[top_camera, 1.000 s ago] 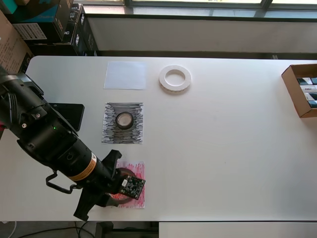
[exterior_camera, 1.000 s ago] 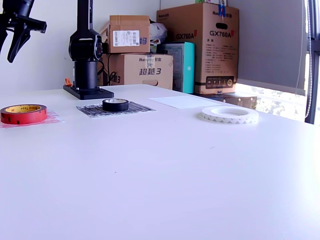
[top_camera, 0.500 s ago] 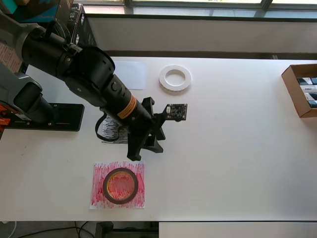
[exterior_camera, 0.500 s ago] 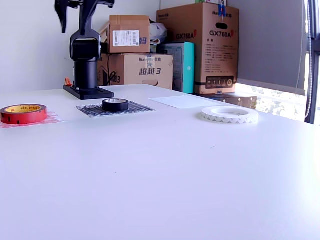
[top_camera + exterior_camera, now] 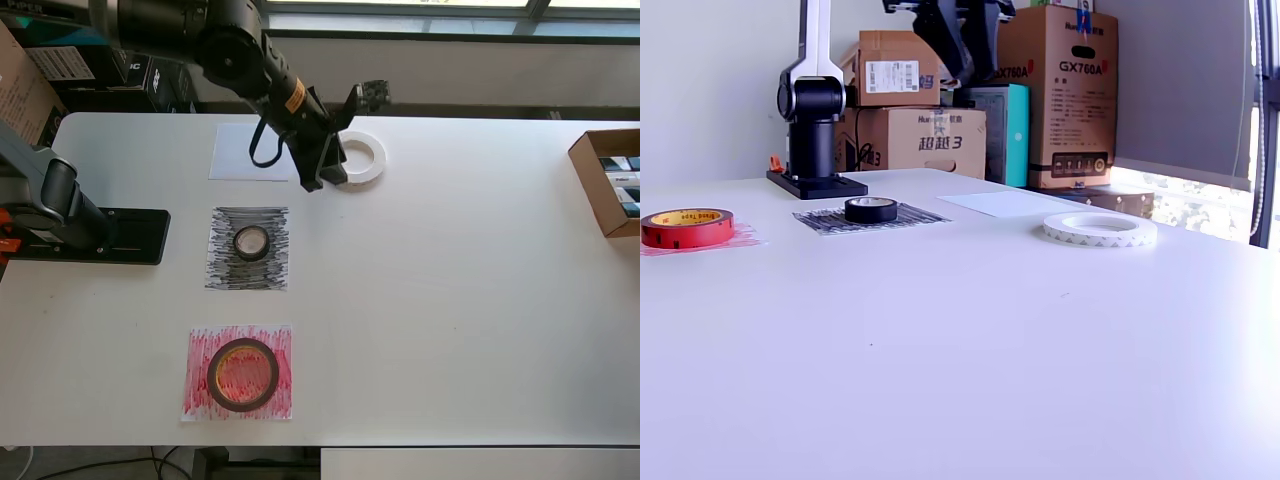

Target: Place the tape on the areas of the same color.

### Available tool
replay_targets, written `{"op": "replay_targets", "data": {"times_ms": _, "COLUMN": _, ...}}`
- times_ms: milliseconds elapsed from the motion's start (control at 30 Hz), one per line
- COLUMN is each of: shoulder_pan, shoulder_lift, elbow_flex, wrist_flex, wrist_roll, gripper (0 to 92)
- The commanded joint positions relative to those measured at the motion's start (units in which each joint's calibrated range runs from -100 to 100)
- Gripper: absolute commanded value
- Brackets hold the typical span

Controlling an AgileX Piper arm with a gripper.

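Overhead, the gripper (image 5: 345,150), fingers apparently spread and empty, hangs above the white tape roll (image 5: 358,158): light, stiff, likely best pinched across its rim.

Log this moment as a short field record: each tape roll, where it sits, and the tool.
red tape roll: on the red scribbled sheet
black tape roll: on the black scribbled sheet
white tape ring: on bare table, beside the plain white sheet, not on it
tool: above the white ring's edge, holding nothing; jaw state unclear
remaining: white ring
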Motion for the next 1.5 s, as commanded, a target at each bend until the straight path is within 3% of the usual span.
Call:
{"op": "replay_targets", "data": {"times_ms": 0, "shoulder_pan": 5.9, "shoulder_lift": 4.92, "elbow_flex": -3.65, "wrist_flex": -0.12, "wrist_roll": 5.1, "gripper": 40.2}}
{"op": "replay_targets", "data": {"times_ms": 467, "shoulder_pan": 8.66, "shoulder_lift": 16.15, "elbow_flex": -11.1, "wrist_flex": 2.09, "wrist_roll": 16.48, "gripper": 40.2}}
{"op": "replay_targets", "data": {"times_ms": 1033, "shoulder_pan": 8.03, "shoulder_lift": 26.25, "elbow_flex": -15.37, "wrist_flex": 2.17, "wrist_roll": 23.27, "gripper": 40.2}}
{"op": "replay_targets", "data": {"times_ms": 1467, "shoulder_pan": 8.66, "shoulder_lift": 31.68, "elbow_flex": -16.0, "wrist_flex": 2.17, "wrist_roll": 24.66, "gripper": 40.3}}
